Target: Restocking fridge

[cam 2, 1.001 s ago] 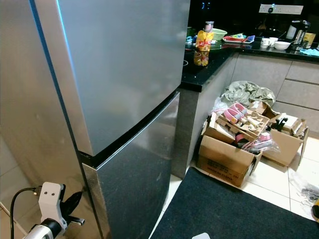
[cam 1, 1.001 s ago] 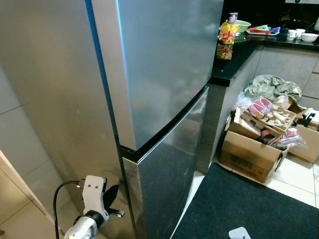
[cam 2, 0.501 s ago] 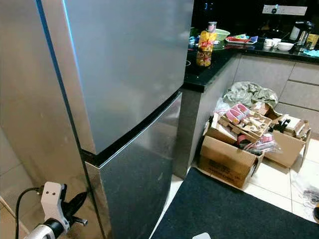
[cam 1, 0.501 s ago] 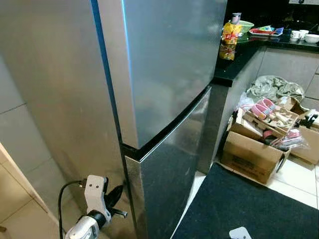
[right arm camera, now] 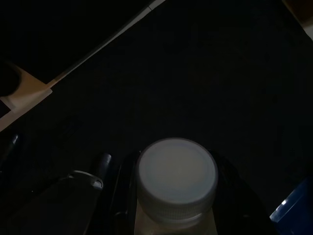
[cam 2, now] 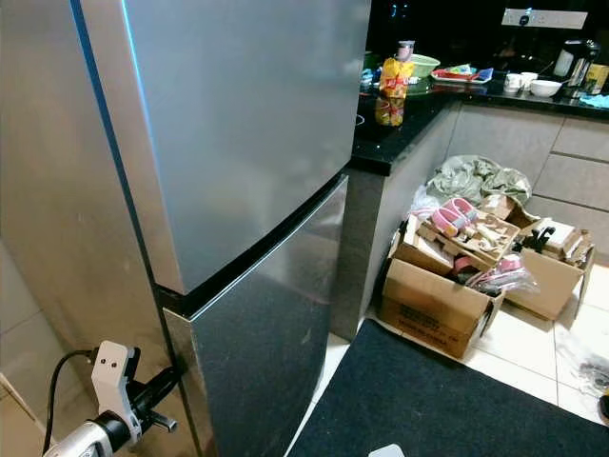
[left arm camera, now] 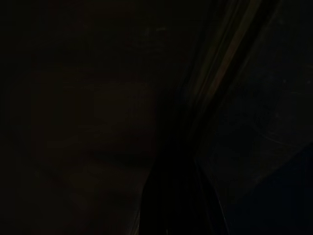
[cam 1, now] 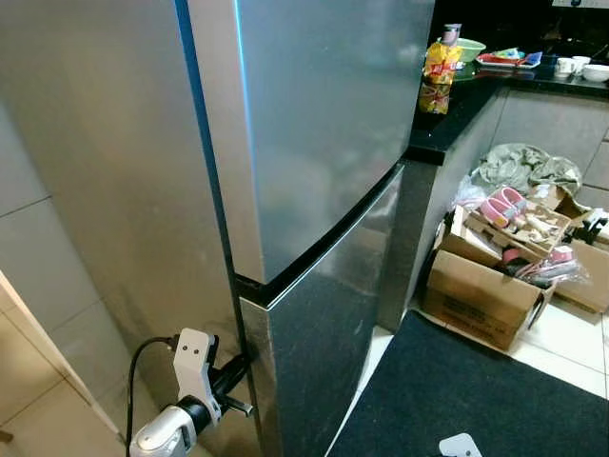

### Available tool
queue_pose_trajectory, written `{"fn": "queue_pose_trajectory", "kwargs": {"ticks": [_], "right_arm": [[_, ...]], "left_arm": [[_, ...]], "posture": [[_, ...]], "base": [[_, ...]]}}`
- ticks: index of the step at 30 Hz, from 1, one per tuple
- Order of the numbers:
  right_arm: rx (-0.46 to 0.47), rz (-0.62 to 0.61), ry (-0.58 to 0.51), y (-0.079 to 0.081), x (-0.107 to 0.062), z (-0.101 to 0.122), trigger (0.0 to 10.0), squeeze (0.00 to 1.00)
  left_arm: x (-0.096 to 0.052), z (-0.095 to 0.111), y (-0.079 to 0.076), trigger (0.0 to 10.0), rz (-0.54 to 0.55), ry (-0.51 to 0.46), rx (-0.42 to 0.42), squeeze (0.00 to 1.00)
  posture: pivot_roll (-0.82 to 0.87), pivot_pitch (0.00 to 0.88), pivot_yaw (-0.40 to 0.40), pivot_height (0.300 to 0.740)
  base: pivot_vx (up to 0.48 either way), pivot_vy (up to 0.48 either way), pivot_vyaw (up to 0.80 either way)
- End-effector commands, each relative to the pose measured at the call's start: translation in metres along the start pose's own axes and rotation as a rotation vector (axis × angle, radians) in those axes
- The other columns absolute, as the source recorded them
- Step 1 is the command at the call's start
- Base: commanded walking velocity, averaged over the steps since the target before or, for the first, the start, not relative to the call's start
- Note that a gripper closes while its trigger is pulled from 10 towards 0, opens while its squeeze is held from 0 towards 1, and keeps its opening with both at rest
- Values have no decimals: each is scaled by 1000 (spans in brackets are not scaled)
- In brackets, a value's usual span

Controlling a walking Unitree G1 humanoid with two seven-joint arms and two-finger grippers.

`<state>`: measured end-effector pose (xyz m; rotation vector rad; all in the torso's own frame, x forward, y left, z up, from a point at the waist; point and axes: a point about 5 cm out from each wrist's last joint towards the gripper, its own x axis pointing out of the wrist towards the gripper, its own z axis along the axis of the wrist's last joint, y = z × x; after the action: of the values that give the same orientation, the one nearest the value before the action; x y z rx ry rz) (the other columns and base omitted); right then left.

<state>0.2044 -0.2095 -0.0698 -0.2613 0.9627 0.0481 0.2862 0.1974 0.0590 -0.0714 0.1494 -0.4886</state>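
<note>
In the last second the left pincer [cam 1: 236,373] has pushed forward, and its black fingertips now sit at the left-hand edge of the fridge [cam 1: 314,171], by the lower door [cam 1: 324,333]; whether its fingers are parted I cannot tell. Both doors are shut, so opening looks like the step in hand. The right pincer [right arm camera: 176,196], low over the dark mat [cam 1: 476,390], is closed round a white-capped bottle [right arm camera: 176,174], ready for restocking.
</note>
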Motion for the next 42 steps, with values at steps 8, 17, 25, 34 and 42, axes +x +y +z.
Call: {"fn": "queue_pose_trajectory", "kwargs": {"ticks": [8,17,25,34,42], "right_arm": [[19,-11,-8,-2,0,1,10000,0],[23,-11,-7,-2,0,1,10000,0],[22,-12,-4,-3,0,0,10000,0],[23,-10,-4,-2,0,0,10000,0],[34,-14,12,-1,-1,-8,10000,0]], "left_arm": [[8,6,-4,10000,-30,4,97,0],[16,7,-13,10000,-89,-3,43,1000],[20,11,-73,10000,-533,85,-48,1000],[22,45,-147,10000,-949,24,-204,0],[21,51,-156,10000,-978,32,-174,0]], "posture": [[-58,95,-23,740],[-60,94,-20,740],[-55,93,-24,740],[-64,93,-13,740],[-69,88,-2,740]], "base": [[0,0,0],[0,0,0],[0,0,0],[0,0,0],[0,0,0]]}}
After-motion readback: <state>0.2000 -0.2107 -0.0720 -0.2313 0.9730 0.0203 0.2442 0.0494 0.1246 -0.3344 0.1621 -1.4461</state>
